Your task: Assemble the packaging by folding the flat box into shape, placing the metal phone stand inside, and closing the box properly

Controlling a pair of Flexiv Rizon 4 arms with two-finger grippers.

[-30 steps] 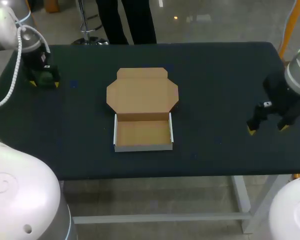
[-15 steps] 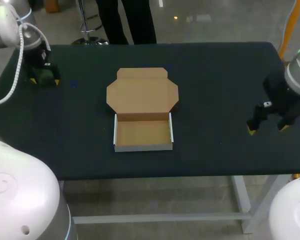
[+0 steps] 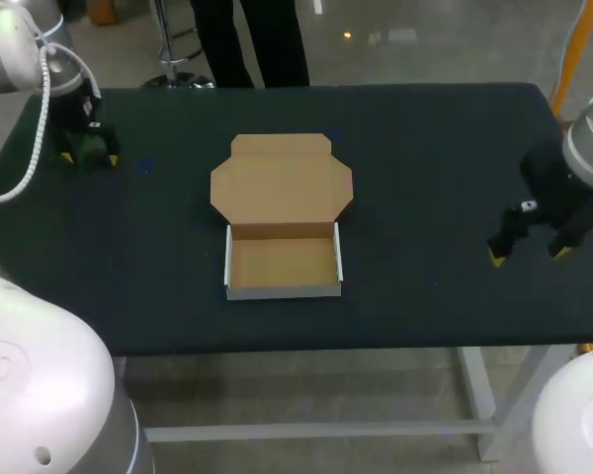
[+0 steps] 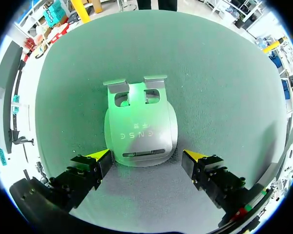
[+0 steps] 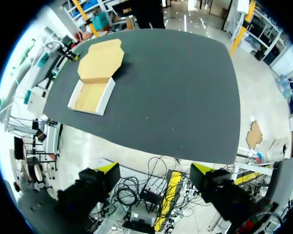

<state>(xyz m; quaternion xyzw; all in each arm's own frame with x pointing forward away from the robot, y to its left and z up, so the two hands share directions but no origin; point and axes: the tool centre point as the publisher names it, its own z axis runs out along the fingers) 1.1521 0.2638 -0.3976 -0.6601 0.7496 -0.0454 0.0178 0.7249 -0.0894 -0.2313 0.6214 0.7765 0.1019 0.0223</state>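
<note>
The metal phone stand (image 4: pixel 140 129) lies flat at the far left corner of the tabletop (image 3: pixel 425 148). Its long axis runs straight ahead from the left end effector (image 4: pixel 146 157), whose fingers stand wide open astride its rounded near end, holding nothing. The right end effector (image 3: pixel 527 255), also open and empty, hangs well apart at the right edge, so take the stand with your left arm; the open box (image 3: pixel 283 263) sits mid-table.

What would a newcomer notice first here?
The brown cardboard box in the middle of the black table, tray folded up, lid lying open and flat. Next, the silver metal phone stand, flat on the table just ahead of the open left gripper.
</note>
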